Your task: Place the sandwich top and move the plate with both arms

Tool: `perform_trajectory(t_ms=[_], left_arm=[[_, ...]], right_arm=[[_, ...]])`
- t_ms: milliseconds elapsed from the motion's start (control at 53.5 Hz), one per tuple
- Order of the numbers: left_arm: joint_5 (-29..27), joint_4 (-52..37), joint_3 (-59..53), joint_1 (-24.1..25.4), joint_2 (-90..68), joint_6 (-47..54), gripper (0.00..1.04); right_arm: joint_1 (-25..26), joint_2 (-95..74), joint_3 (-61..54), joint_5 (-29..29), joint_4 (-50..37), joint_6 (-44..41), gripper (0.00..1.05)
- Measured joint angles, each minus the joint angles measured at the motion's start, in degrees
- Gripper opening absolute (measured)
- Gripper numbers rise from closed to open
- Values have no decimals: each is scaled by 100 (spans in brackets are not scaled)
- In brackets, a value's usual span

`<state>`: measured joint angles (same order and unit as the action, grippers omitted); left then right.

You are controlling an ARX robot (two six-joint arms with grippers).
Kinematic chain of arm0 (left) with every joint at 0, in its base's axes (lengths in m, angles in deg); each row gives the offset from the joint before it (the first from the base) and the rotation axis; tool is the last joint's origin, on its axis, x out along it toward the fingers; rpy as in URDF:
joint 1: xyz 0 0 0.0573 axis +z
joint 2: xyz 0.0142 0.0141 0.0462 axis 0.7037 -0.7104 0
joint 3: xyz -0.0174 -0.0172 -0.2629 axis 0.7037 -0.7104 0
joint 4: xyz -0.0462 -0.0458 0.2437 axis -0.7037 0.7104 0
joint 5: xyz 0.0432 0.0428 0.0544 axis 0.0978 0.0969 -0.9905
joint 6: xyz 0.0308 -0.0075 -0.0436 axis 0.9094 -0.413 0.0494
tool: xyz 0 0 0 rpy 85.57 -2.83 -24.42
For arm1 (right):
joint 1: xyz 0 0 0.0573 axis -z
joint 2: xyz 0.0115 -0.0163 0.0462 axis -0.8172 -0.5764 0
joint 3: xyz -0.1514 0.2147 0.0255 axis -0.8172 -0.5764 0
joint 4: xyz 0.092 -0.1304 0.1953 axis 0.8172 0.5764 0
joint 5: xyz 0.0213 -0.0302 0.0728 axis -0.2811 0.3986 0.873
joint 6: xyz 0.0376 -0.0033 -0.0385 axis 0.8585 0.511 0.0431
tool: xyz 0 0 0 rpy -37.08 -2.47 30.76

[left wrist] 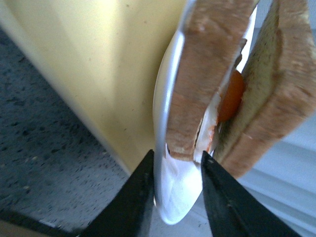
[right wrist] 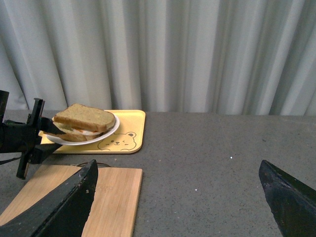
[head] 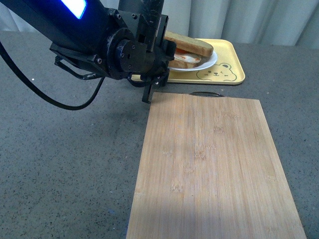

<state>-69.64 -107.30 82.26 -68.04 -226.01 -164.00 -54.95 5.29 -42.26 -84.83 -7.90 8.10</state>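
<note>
Now straddled, not yet clamped, on plate (left wrist: 175, 198) rim at 9 o'clock by left gripper (left wrist: 177, 155), with right gripper (right wrist: 175, 202) gaping. Could tilt if lifted one-sided, shedding top (head: 191, 44) toward 3 o'clock.

No legible text, apparently.

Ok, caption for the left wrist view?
Left gripper straddles rim of plate, sandwich top already on the egg, yellow tray beneath.

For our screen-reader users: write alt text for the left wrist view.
Close-up: the left hand has the rim of a white plate between two parted black fingers; the plate carries a fried-egg sandwich with its top slice on. A yellow tray and grey speckled table lie beyond.
</note>
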Motion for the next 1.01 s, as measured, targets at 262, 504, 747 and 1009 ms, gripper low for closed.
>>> perform_trajectory(t_ms=[262, 504, 747, 1009], left_arm=[[-485, -48, -1287, -127, 1294, 1814, 75], [-1316, -1003, -3032, -566, 2385, 5090, 98], [-2636, -4385, -5453, -723, 2855, 8026, 76], [-2031, -5576, -6846, 96, 4035, 8371, 28]], right_arm=[[0, 0, 0, 0, 0, 0, 95], [0, 0, 0, 0, 0, 0, 95], [0, 0, 0, -4, 0, -2, 95], [0, 0, 0, 7, 2, -2, 95]])
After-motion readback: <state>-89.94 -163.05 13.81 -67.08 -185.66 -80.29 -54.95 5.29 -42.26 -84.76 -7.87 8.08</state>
